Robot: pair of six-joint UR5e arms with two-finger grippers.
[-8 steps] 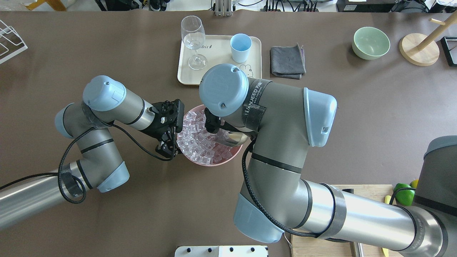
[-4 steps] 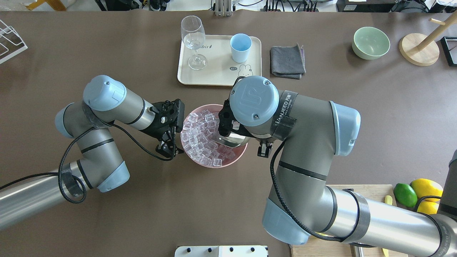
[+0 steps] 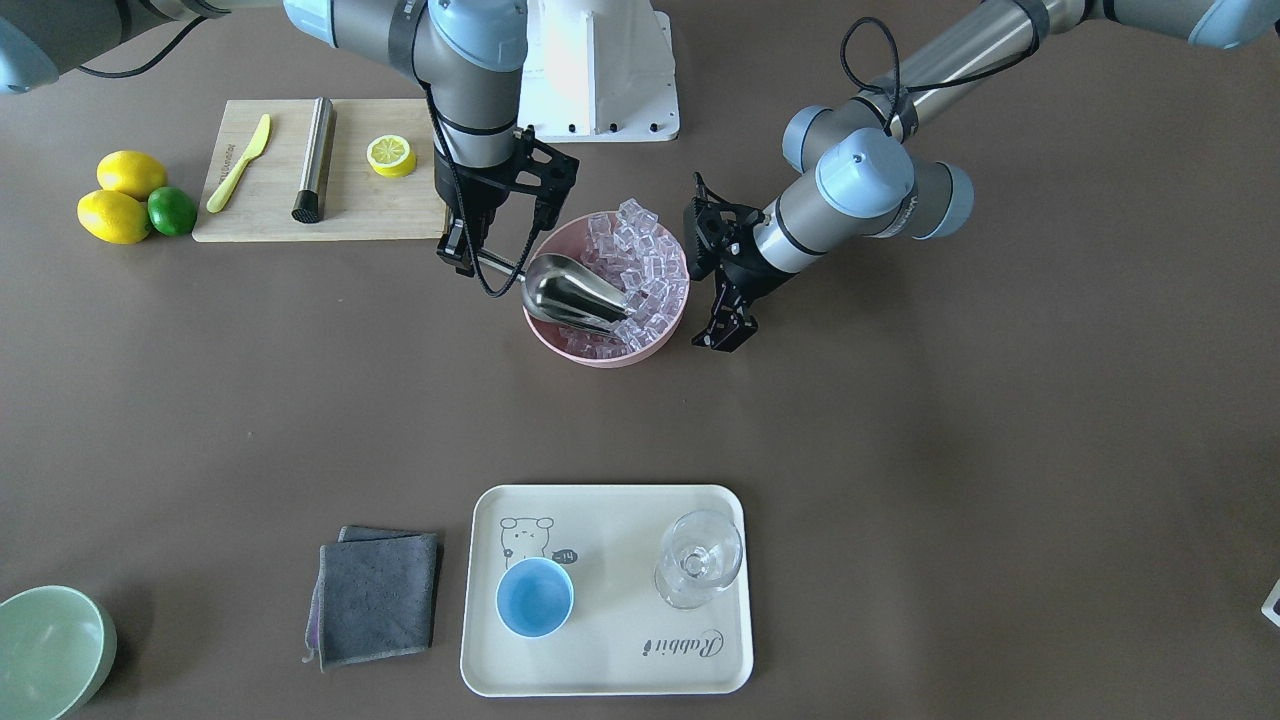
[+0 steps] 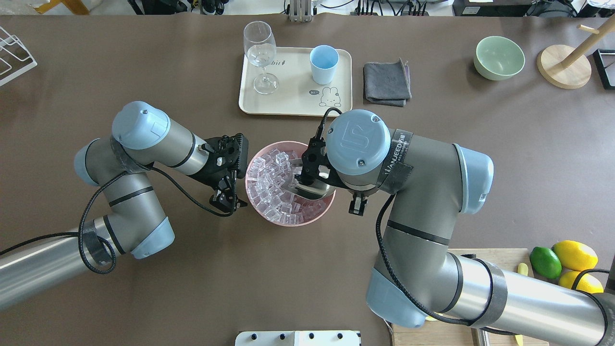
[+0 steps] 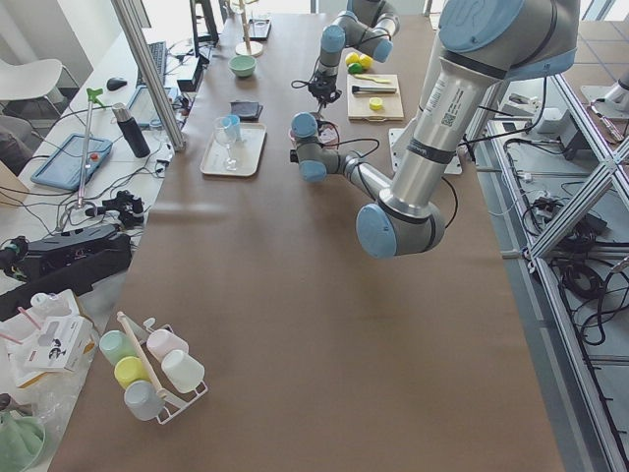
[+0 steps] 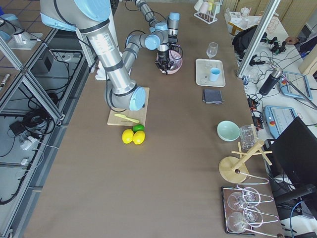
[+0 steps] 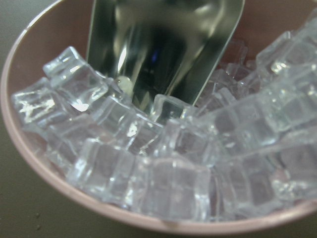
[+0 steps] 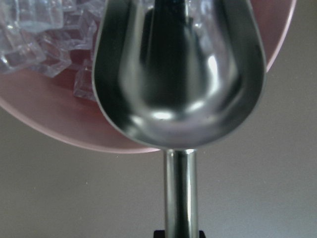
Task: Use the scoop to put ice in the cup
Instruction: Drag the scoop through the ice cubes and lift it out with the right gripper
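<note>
The steel scoop (image 3: 572,292) lies in the pink bowl (image 3: 560,342), its mouth against the heap of ice (image 3: 645,262). My right gripper (image 3: 462,258) is shut on the scoop's handle (image 8: 181,193) at the bowl's rim. The right wrist view shows no cubes in the trough (image 8: 178,74). In the overhead view the scoop (image 4: 312,190) is partly hidden under my right wrist. My left gripper (image 3: 726,334) stands beside the bowl on the opposite side, fingers wide apart, holding nothing. The light-blue cup (image 3: 535,597) stands empty on the cream tray (image 3: 610,670), far from the bowl.
A stemmed glass (image 3: 698,560) shares the tray. A grey cloth (image 3: 375,598) and a pale green bowl (image 3: 50,650) lie beside it. A chopping board (image 3: 375,210) with a knife, steel rod and half lemon, plus lemons and a lime (image 3: 172,212), lies behind my right arm.
My right arm has moved down, lowering the scoop in the bowl. The pink bowl has slid slightly right. My left arm has not moved.
</note>
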